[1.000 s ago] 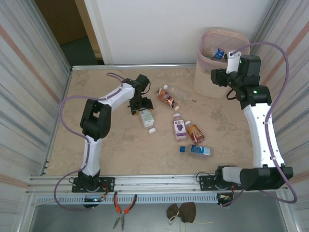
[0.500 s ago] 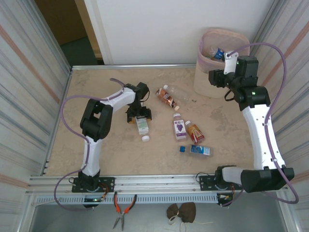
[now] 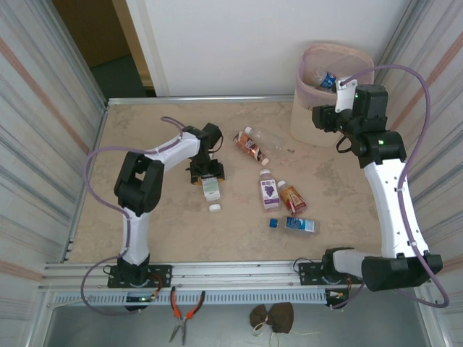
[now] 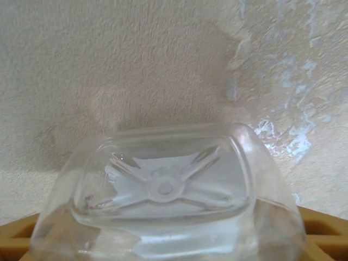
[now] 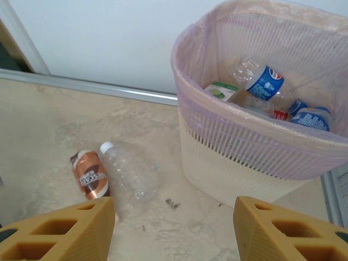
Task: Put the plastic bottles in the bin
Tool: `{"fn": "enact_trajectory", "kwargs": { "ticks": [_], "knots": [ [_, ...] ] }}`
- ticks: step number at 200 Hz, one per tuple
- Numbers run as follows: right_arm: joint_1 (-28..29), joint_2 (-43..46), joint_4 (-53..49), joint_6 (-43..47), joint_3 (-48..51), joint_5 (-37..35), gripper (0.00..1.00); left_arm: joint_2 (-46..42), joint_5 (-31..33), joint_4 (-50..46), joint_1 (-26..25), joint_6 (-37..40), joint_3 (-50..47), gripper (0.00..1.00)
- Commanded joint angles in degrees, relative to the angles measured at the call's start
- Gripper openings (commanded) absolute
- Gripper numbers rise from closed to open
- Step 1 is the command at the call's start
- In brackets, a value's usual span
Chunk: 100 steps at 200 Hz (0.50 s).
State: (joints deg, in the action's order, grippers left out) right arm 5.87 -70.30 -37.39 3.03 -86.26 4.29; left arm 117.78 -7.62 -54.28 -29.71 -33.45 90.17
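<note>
My left gripper (image 3: 207,173) is low over the table, shut on the base of a clear bottle with a white-green label (image 3: 211,190). The bottle lies flat, its white cap (image 3: 215,207) toward the near edge. In the left wrist view the bottle's square clear base (image 4: 163,187) sits between my fingers. My right gripper (image 3: 323,116) hangs open beside the bin (image 3: 304,123), nothing between its fingers (image 5: 65,228). The beige bin (image 5: 239,141) holds several bottles, one with a blue label (image 5: 262,80). Loose on the table lie a brown-label bottle (image 3: 249,144), a clear one (image 3: 276,139) and a purple-label one (image 3: 269,192).
An orange-brown bottle (image 3: 292,198) and a blue-label bottle (image 3: 297,225) lie near the table's middle right. Corrugated walls flank both sides, and a metal rail (image 3: 239,271) runs along the near edge. Red-handled pliers (image 3: 184,312) rest below it.
My left gripper has drawn back toward the near edge and slightly left, and the white-green bottle slid with it. My right gripper has shifted a little left by the bin.
</note>
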Motion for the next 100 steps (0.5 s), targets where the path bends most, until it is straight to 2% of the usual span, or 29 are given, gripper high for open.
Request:
{"fn": "enact_trajectory", "kwargs": {
  "ticks": [1,48,100],
  "knots": [
    [0.85,2.05,-0.67,-1.85,0.76,0.31,0.58,-5.17,1.31,0.99,-0.33,0.14,-0.83,0.67],
    [2.11,4.28,2.71,-5.31,4.06,7.54,0.58,-15.62,-2.75,13.0,-0.34,5.14,-5.0,0.66],
    [3.25,7.53,11.41,-8.8,9.64,20.24,0.59,-28.68,-15.66,33.89,0.83,10.68,-13.15,0.57]
  ]
}}
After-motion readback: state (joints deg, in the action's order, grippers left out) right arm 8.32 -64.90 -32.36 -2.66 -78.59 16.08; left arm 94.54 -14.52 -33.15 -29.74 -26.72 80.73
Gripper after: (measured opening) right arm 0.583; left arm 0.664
